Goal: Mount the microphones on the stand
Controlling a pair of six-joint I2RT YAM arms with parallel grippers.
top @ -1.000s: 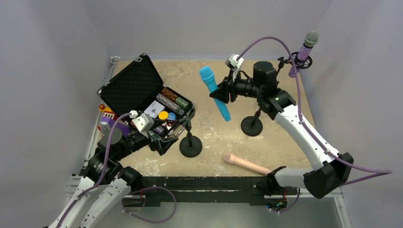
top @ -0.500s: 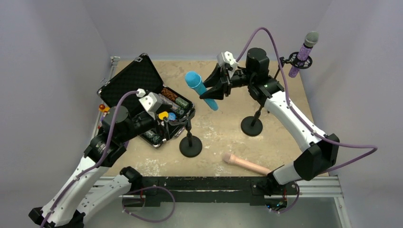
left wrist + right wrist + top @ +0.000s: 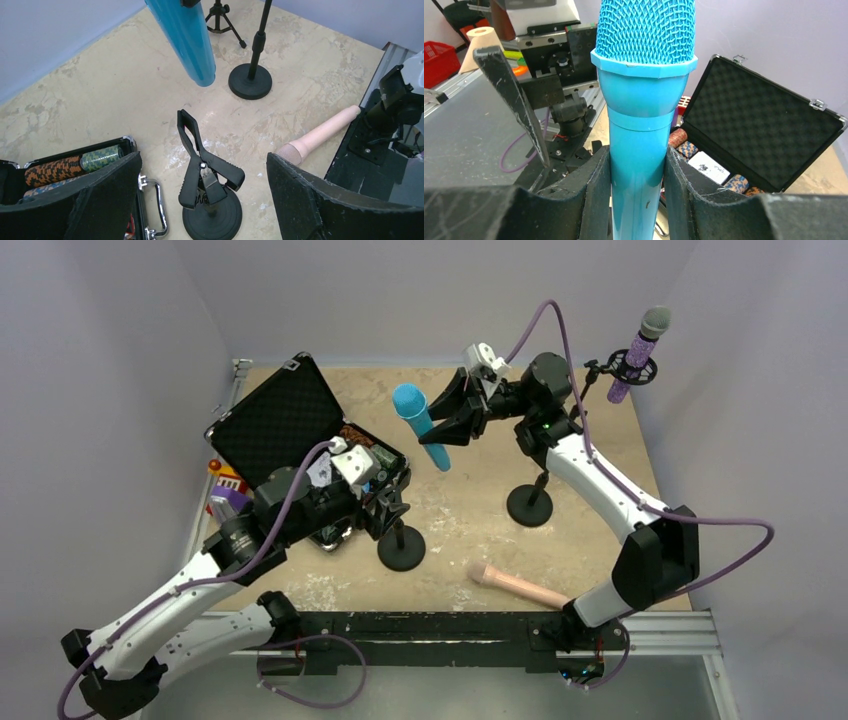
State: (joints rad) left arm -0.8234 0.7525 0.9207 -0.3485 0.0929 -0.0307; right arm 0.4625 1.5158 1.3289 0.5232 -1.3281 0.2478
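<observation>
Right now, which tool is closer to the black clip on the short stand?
Left. The left tool sits open right at the clip, one finger on either side. The right tool is farther back, holding the blue microphone.

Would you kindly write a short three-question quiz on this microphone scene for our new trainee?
1. True or false: the right gripper is shut on the bright-blue stick microphone.
2. Where is the peach-pink stick microphone? A: standing upright in a clip. B: lying on the beige table. C: held in a gripper.
3. Fill in: the left gripper, near the black spring clip of the round-based stand, is ____.

Key: 1 true; 2 B; 3 open.
</observation>
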